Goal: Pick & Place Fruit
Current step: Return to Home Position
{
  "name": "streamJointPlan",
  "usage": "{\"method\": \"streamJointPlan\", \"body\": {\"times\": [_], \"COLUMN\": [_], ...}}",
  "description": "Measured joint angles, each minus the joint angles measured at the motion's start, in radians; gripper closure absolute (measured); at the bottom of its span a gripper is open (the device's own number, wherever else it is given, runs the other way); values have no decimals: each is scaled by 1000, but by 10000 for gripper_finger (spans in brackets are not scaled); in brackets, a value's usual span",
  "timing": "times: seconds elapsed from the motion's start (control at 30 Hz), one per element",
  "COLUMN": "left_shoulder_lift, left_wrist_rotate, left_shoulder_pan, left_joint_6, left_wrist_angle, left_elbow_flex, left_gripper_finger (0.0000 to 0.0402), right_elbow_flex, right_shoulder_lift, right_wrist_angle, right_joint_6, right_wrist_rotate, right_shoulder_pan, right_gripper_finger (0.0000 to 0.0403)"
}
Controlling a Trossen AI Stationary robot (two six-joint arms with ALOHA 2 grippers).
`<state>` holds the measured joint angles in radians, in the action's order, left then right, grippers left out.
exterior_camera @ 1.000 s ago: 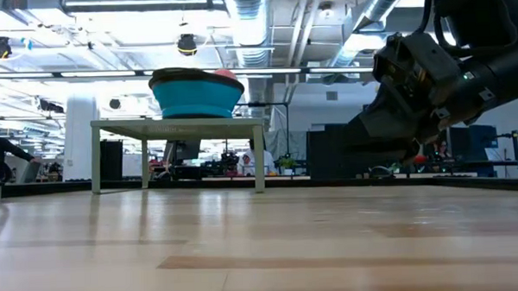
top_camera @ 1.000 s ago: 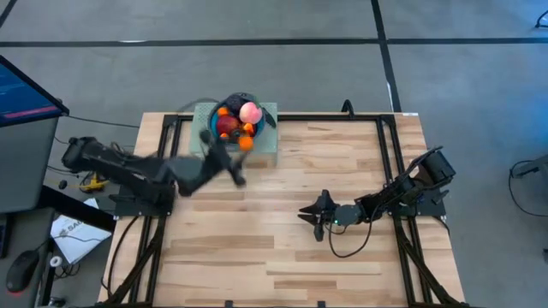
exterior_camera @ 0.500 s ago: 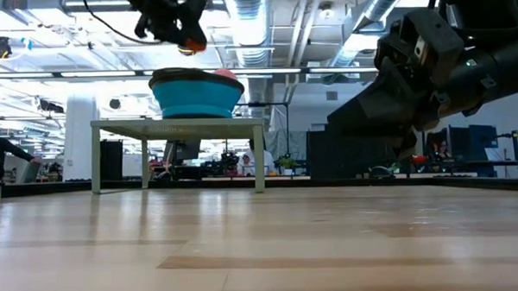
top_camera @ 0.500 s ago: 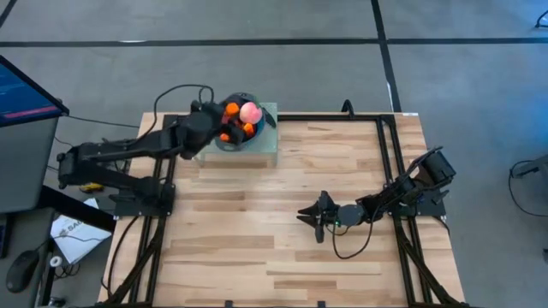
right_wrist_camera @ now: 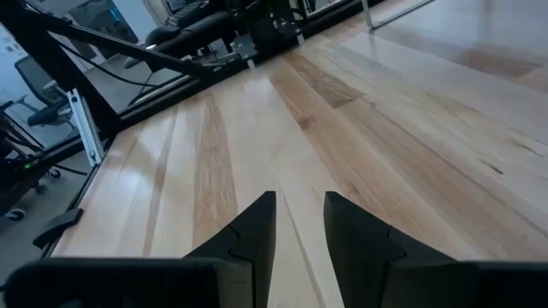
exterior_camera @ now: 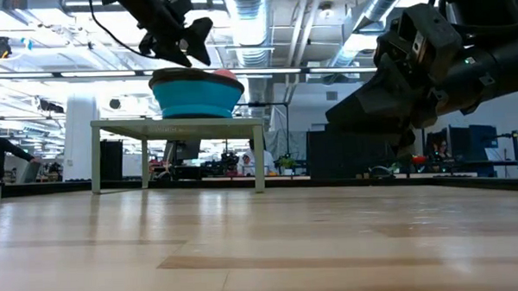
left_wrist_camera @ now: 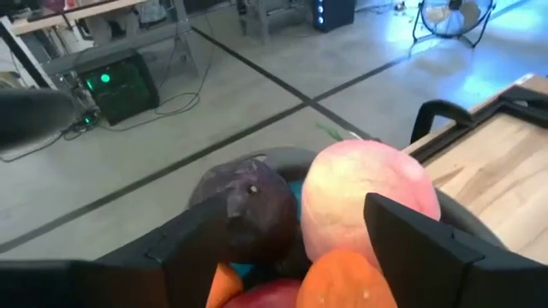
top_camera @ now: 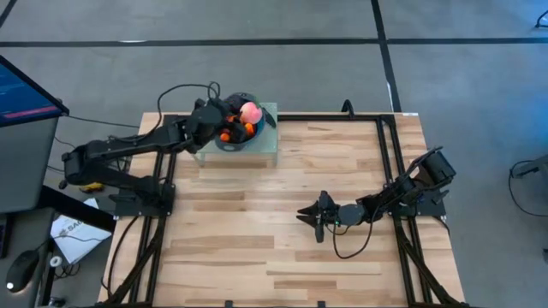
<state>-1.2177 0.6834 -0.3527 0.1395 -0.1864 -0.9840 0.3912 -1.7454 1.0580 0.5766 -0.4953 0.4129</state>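
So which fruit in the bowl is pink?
The peach: pale pink, unlike the dark purple plum beside it and the little oranges.

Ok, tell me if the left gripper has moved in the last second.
Yes: the left gripper went from the open table to above the bowl on the shelf.

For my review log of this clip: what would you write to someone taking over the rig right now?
Grippers: left gripper open, empty, just above the bowl on the shelf. The right gripper is slightly open, empty, low over the table.
Fruit: peach, plum and orange lie in the bowl with others; none shows on the table.
Done: placing, as far as can be seen.
Left: bring the left arm home.
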Motion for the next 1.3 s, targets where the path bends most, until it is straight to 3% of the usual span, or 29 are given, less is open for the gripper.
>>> {"method": "streamJointPlan", "body": {"times": [0.13,0.3,0.5,0.67,0.8,1.07,1.3], "left_shoulder_lift": [60,172,372,494,527,533,533], "left_wrist_rotate": [-10,-107,-105,-99,-53,72,76], "left_shoulder_pan": [14,86,282,448,551,604,604], "left_joint_6": [-9,-43,58,182,208,185,153], "left_wrist_angle": [-10,-83,48,265,436,512,563], "left_elbow_flex": [0,22,334,603,741,784,783], "left_gripper_finger": [119,128,155,176,190,209,220], "right_elbow_flex": [0,0,-3,-71,-166,-249,-249], "right_shoulder_lift": [0,0,15,242,543,1118,1339], "right_wrist_angle": [0,0,30,1,-120,-477,-674], "right_joint_6": [0,-36,-47,-196,-198,-165,-183], "right_wrist_rotate": [0,0,49,350,482,502,497], "right_shoulder_pan": [-3,-38,-122,-214,-308,-397,-397], "right_gripper_finger": [308,308,308,308,308,308,308]}}
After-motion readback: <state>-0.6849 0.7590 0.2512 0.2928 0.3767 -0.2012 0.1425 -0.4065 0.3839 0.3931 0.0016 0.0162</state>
